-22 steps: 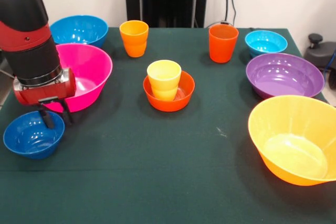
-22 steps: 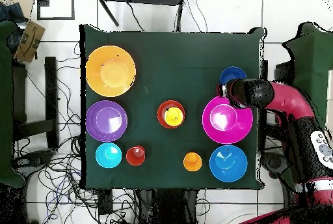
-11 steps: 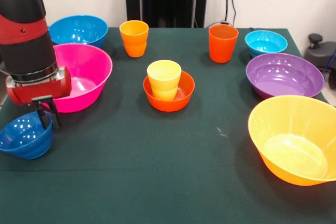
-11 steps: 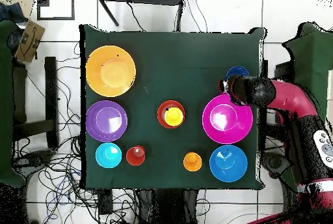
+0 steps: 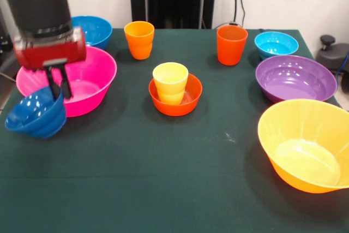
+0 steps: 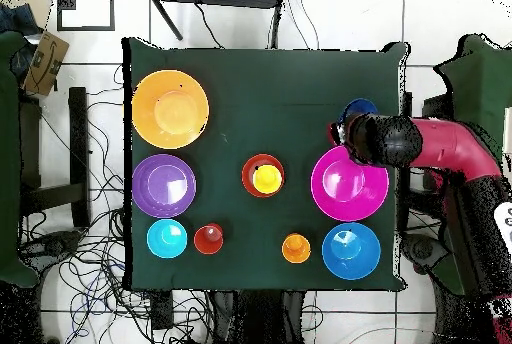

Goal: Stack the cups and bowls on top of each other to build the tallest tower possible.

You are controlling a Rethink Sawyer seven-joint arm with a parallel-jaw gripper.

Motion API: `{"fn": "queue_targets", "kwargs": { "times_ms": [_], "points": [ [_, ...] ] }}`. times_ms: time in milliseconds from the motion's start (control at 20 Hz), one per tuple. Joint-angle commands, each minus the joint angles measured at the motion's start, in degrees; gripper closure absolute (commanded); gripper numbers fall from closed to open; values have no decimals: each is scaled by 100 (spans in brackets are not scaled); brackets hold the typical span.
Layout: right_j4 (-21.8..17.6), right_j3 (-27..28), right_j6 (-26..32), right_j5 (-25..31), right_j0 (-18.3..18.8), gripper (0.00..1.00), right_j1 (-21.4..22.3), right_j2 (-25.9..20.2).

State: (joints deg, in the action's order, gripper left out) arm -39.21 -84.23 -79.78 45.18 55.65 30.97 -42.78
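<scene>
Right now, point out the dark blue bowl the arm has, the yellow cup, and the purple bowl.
dark blue bowl (image 5: 37, 116): front view, on its outer wall.
yellow cup (image 5: 170, 80): front view, on its side wall.
purple bowl (image 5: 294, 77): front view, on its inner wall.

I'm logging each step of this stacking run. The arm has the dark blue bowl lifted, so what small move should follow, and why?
Probably carry the dark blue bowl sideways toward the yellow cup. The gripper pinches its rim, the bowl hangs tilted off the table, and the cup stands open-topped in the small orange-red bowl.
</scene>
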Motion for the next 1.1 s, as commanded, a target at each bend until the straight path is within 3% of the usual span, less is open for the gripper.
{"fn": "queue_targets", "kwargs": {
  "times_ms": [50, 450, 750, 1100],
  "points": [
    [345, -458, 192, 1224, -713, 100, 1346, 147],
    [899, -490, -1167, 1348, -1552, 100, 1915, 518],
    [1003, -821, -2334, 593, -2264, 100, 1812, 1117],
    [1016, -1249, -3008, -508, -2608, 100, 1512, 1498]
  ]
}}
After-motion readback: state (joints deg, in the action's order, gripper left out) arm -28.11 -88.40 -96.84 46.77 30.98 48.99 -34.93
